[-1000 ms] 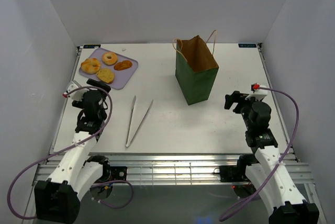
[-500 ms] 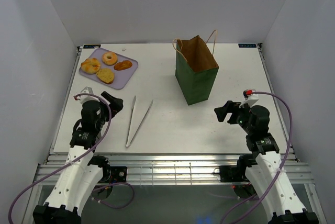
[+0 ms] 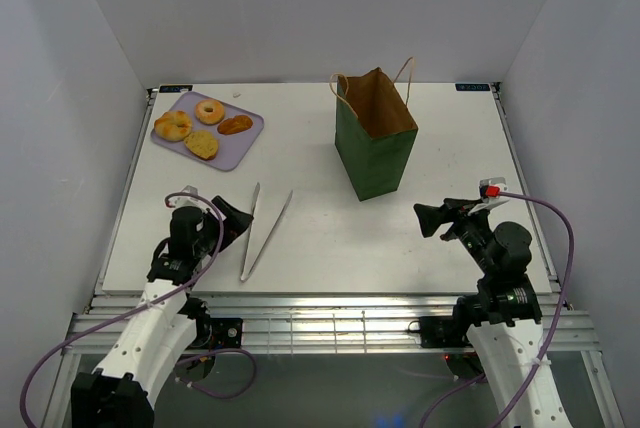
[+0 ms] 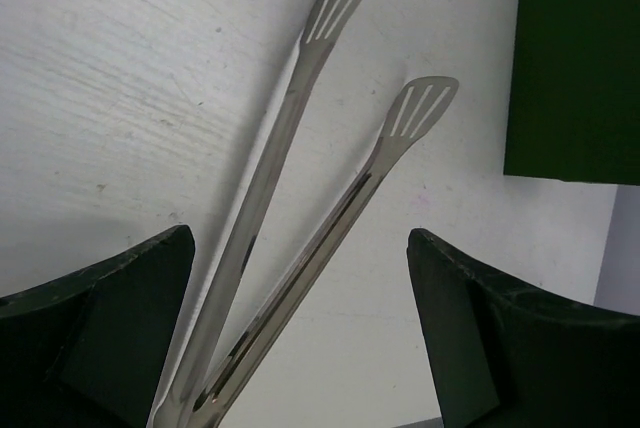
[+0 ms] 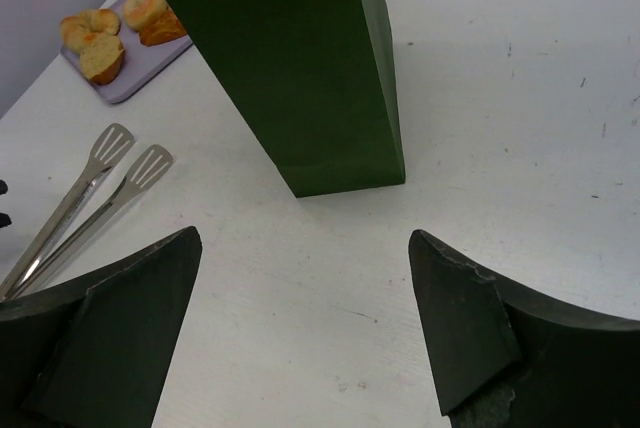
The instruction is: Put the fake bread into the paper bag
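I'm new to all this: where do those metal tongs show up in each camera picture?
Top external: the tongs lie left of centre, at the near side of the table.
Left wrist: the tongs fill the middle, slotted tips pointing up.
Right wrist: the tongs sit at the lower left, tips toward the bag.
Shared landmark: the green paper bag, seen at top right in the left wrist view and top centre in the right wrist view.
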Available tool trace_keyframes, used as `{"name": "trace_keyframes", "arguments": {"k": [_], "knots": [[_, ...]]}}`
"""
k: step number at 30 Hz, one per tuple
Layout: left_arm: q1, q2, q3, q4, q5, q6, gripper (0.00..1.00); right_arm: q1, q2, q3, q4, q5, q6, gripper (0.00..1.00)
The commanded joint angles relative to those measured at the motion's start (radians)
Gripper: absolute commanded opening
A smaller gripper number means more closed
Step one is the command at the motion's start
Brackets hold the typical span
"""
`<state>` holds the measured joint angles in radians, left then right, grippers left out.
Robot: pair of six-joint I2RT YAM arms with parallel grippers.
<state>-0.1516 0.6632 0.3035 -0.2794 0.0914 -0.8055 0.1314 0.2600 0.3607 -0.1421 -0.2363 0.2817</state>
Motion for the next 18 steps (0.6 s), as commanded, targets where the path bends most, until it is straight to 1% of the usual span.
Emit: {"name": "trace_keyframes", "arguments": {"k": [1,3,4,6,7,13,14,17,18], "knots": [[-0.003,0.039,-0.061,0.138,0.126,-0.011,0.98,0.001,-0.007,-0.009,0.041,-0.018,0.007,0.90],[-0.017,0.076,-0.075,0.186,0.131,-0.035,0.98,0.001,0.001,-0.006,0.039,-0.026,0.011,0.90],[-0.040,0.116,-0.078,0.190,0.113,-0.035,0.98,0.001,0.004,-0.006,0.039,-0.026,0.011,0.90],[-0.072,0.148,-0.075,0.198,0.078,-0.031,0.98,0.001,-0.004,-0.009,0.038,-0.018,0.011,0.90],[-0.109,0.171,-0.073,0.201,0.036,-0.029,0.98,0.001,-0.008,-0.011,0.038,-0.014,0.011,0.90],[-0.239,0.220,-0.070,0.256,-0.071,-0.047,0.98,0.001,-0.021,-0.025,0.038,-0.003,0.008,0.90],[-0.256,0.248,-0.067,0.267,-0.118,-0.047,0.98,0.001,-0.021,-0.025,0.039,-0.001,0.007,0.90],[-0.334,0.298,-0.038,0.270,-0.179,-0.041,0.98,0.001,-0.012,-0.022,0.041,-0.008,0.008,0.90],[-0.356,0.338,-0.017,0.272,-0.226,-0.041,0.98,0.001,-0.007,-0.020,0.042,-0.009,0.008,0.90]]}}
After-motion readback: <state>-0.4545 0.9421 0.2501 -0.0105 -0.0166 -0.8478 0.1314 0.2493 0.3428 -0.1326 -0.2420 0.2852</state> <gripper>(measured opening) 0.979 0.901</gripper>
